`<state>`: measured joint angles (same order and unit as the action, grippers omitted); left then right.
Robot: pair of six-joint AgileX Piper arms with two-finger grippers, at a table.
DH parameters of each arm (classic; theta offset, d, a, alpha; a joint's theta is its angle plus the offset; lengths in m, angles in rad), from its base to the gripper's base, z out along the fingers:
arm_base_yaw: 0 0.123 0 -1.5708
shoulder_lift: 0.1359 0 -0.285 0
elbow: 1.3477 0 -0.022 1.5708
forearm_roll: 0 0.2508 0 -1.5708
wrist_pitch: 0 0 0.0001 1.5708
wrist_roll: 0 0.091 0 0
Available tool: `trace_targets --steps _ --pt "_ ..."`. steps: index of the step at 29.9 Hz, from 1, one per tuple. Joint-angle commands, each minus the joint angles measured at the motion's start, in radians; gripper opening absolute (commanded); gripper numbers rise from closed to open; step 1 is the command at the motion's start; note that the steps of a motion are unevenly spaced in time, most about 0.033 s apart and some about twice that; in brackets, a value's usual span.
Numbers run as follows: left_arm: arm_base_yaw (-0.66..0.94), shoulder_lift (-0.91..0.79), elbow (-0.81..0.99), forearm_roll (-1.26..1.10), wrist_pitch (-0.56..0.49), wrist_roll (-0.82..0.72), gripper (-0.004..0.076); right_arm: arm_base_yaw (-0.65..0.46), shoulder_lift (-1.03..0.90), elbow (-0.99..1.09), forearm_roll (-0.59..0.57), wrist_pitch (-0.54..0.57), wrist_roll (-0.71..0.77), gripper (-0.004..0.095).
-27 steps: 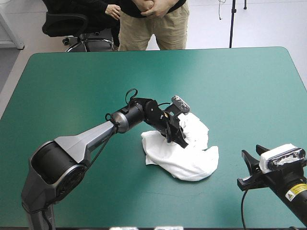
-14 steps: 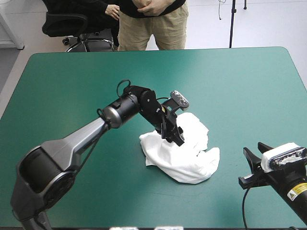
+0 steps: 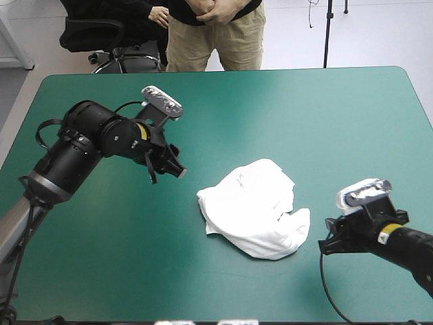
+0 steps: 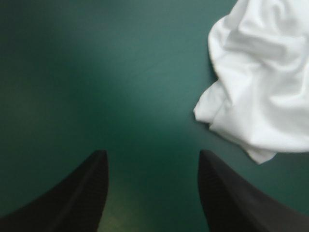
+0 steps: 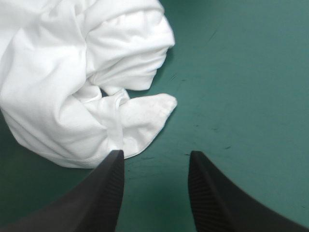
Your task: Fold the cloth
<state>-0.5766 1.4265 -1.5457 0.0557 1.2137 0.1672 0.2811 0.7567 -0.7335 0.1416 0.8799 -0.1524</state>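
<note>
Teal-green table point(image 3: 338, 115) holds the crumpled T-shirt point(image 3: 254, 206), left arm point(image 3: 88, 145) and right arm point(image 3: 406, 245) angled down either side, jaws parted, empty.

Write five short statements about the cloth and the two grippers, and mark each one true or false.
1. The T-shirt lies as a crumpled heap on the teal-green cover. True.
2. The left gripper is shut on the T-shirt. False: its fingers stand apart over bare cover, and the T-shirt lies ahead of it and off to one side, untouched.
3. The right gripper is open. True.
4. The T-shirt hangs over the table's far edge. False: it lies wholly on the cover, away from every edge.
5. In the high view the T-shirt lies between the two grippers. True.
</note>
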Motion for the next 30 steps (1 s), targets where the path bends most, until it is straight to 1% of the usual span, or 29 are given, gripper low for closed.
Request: trace_targets --steps 1,5,8,10,13,16,19,23,26,28,30 --pt "0.070 -0.090 0.068 0.008 -0.010 -0.013 0.0407 0.000 0.159 -0.088 0.039 -0.009 -0.063 0.0411" --pt "0.111 -0.154 0.172 0.003 -0.057 -0.021 0.0407 0.000 0.288 -0.148 -0.028 -0.004 -0.059 0.0411" --pt "0.120 -0.188 0.229 0.011 -0.074 -0.038 0.0407 0.000 0.374 -0.168 -0.024 0.019 -0.064 0.0413" --pt "0.120 -0.202 0.261 0.011 -0.092 -0.044 0.0407 0.000 0.433 -0.168 -0.022 0.021 -0.069 0.0436" --pt "0.120 -0.209 0.283 -0.002 -0.115 -0.054 0.0407 0.000 0.503 -0.168 -0.022 -0.007 -0.069 0.0475" --pt "0.120 -0.209 0.285 -0.004 -0.122 -0.056 0.0407 0.000 0.556 -0.168 0.020 -0.038 -0.071 0.0513" --pt "0.120 -0.209 0.285 -0.004 -0.133 -0.056 0.0407 0.000 0.592 -0.168 0.092 -0.070 -0.119 0.0517" --pt "0.120 -0.209 0.285 -0.004 -0.139 -0.056 0.0407 0.000 0.635 -0.168 0.106 -0.087 -0.124 0.0517" --pt "0.120 -0.209 0.285 -0.012 -0.149 -0.056 0.0407 0.000 0.676 -0.168 0.109 -0.080 -0.124 0.0486" --pt "0.120 -0.209 0.285 -0.026 -0.156 -0.056 0.0407 0.000 0.695 -0.168 0.109 -0.081 -0.124 0.0417" --pt "0.120 -0.207 0.285 -0.026 -0.158 -0.056 0.0407 0.000 0.712 -0.168 0.106 -0.081 -0.133 0.0318"
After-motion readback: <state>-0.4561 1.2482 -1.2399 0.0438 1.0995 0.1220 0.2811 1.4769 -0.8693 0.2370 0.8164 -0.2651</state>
